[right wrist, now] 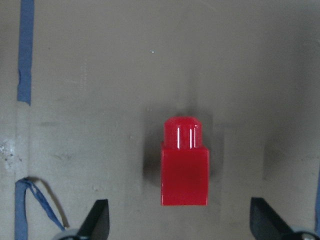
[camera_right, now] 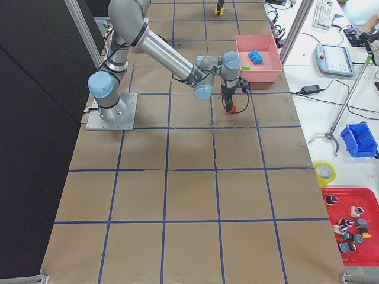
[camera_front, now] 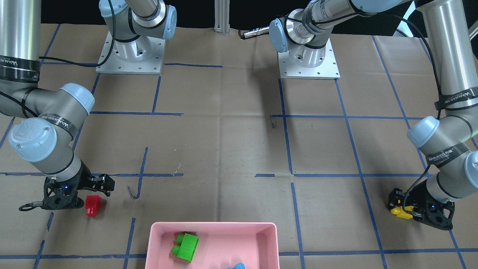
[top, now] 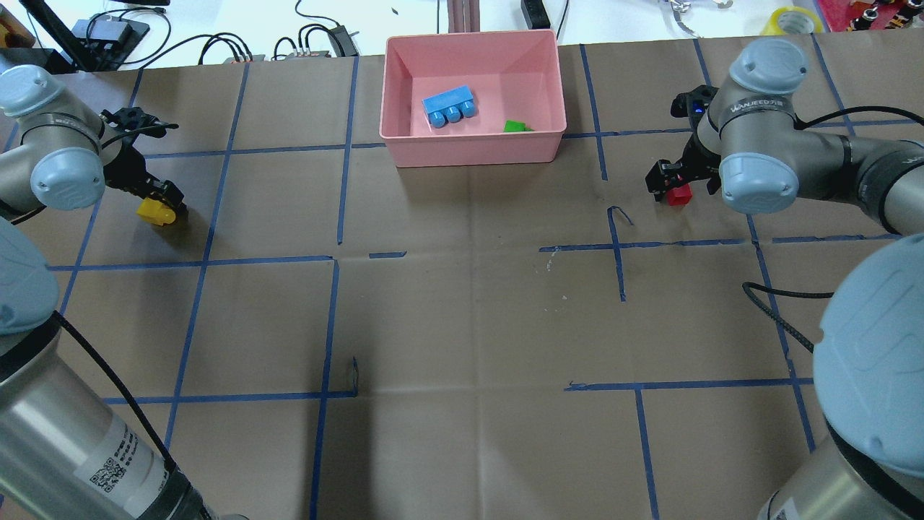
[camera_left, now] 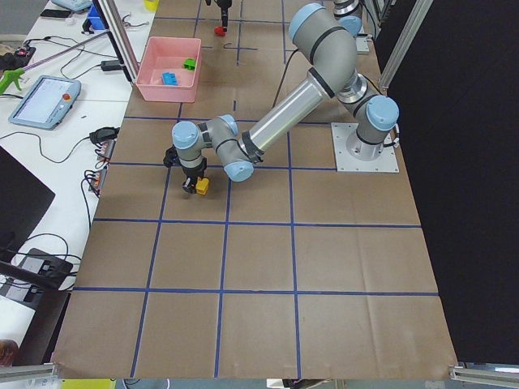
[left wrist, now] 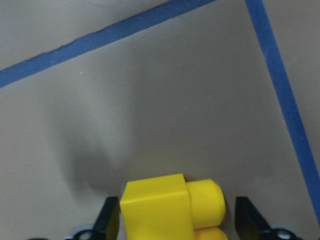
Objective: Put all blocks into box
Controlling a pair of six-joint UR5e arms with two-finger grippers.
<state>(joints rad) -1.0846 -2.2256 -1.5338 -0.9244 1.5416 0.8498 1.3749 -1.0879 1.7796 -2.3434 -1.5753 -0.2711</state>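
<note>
The yellow two-stud block [left wrist: 170, 207] lies on the paper between the fingers of my left gripper [left wrist: 177, 222]. The left finger is at the block's side and the right finger stands at its stud, so the gripper holds the block. It also shows in the overhead view [top: 162, 198] at the far left. The red one-stud block [right wrist: 184, 165] lies on the paper between the wide-open fingers of my right gripper [right wrist: 180, 227]. The pink box [top: 473, 152] holds the light-blue block [top: 448, 106] and the green block [top: 515, 126].
Blue tape lines grid the brown paper table cover. The two arm bases [camera_front: 130, 52] [camera_front: 308, 56] stand at the robot's side. Cables and tools lie beyond the table's far edge behind the box.
</note>
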